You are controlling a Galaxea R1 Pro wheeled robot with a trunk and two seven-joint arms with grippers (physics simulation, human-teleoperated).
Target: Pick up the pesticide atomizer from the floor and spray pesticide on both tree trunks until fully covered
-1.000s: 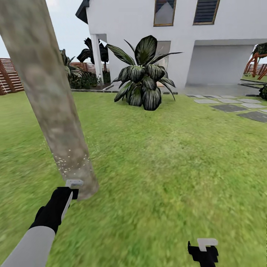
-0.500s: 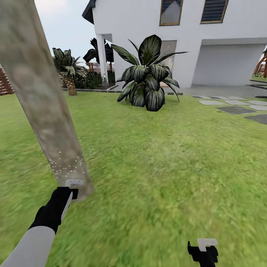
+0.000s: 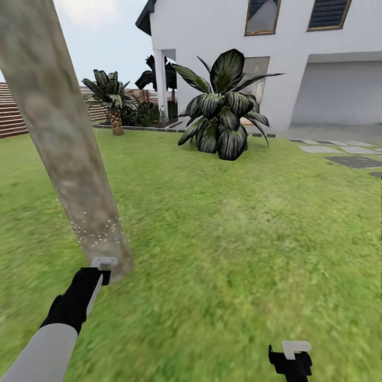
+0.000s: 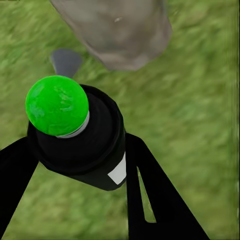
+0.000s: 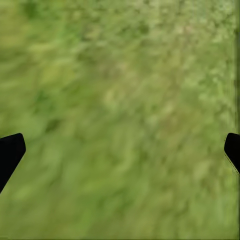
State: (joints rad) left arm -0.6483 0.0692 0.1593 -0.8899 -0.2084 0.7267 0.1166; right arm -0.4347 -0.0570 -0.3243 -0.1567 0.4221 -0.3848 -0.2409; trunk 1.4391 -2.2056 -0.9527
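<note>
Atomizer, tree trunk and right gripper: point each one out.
atomizer (image 4: pixel 80 145), left wrist view, dark body under its green button.
tree trunk (image 3: pixel 69 154), head view, mid column above the white specks.
right gripper (image 3: pixel 291 354), head view, between its fingers.

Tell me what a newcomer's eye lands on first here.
The thick pale tree trunk leaning across the head view's left, its base dusted with white specks. Just below it, the left tool holds the pesticide atomizer, its top glowing bright green. Behind, a big dark-leaved plant stands before the white house.
</note>
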